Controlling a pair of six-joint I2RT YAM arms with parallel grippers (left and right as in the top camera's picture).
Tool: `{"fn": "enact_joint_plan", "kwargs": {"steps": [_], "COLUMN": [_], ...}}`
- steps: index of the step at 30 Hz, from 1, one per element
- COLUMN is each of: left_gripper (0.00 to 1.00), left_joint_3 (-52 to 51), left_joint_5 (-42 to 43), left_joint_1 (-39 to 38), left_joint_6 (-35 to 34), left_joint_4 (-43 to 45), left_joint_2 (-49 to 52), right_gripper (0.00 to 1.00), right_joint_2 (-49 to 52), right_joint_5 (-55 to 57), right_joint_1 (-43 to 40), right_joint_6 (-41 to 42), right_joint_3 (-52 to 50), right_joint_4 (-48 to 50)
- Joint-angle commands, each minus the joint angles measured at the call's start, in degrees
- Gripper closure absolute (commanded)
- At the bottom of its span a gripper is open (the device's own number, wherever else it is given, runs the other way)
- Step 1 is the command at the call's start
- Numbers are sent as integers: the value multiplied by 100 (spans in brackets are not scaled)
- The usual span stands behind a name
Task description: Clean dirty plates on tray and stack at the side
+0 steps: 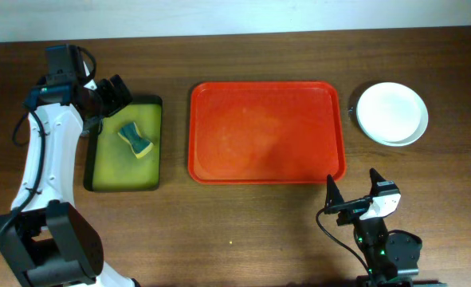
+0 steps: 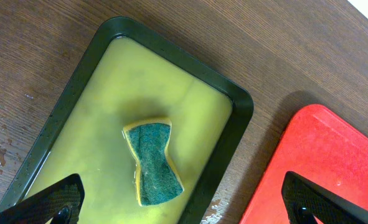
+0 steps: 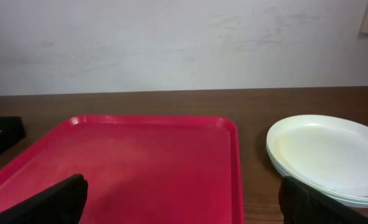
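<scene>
The wooden worktop (image 1: 259, 239) is carrying the red tray (image 1: 267, 131) at its middle, with the dark green tray (image 1: 160, 143) lying just beside it on the left and showing a yellowish-green bottom. The plates (image 1: 391, 113) are sitting stacked on the worktop off the red tray's far right corner, a white one on top, ahead and to the right of the right fingers (image 3: 59, 196). These are standing wide apart by the tray's near right corner, the arm folded low. The sponge (image 1: 135, 139) is lying in the green tray under the left fingers (image 2: 56, 199), which are hanging spread apart, the arm reaching along the worktop's left side
</scene>
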Motion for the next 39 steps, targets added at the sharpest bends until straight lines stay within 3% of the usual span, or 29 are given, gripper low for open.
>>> {"fn": "enact_joint_plan", "kwargs": {"steps": [1,17,20,23,29,33,36,39], "left_gripper": [1,1,0,1,1,1,1,1], "left_joint_3": [35,35,20,-286,-1657,-1799,-2090,-3143], "left_joint_5": [17,13,-240,-741,-2002,-2518,-2514,-2201], "left_joint_1": [9,9,0,-330,-925,-903,-905,-903], "left_joint_6": [44,50,46,52,192,289,1156,2214], "left_joint_4": [-4,-9,-656,-691,-660,-1567,-1318,-365], "left_joint_2": [-2,-2,-81,-852,-3657,-4559,-5182,-6347], "right_gripper": [1,1,1,1,1,1,1,1], "right_joint_2": [-42,-42,-42,-42,-42,-42,-42,-42], "right_joint_5": [63,63,63,66,66,66,66,66], "right_joint_1": [55,55,55,55,55,55,55,55], "right_joint_6": [-44,-44,-42,-44,-44,-44,-44,-44], "right_joint_3": [-37,-37,-37,-37,-37,-37,-37,-37], "right_joint_4": [-24,-24,-24,-24,-24,-24,-24,-24]}}
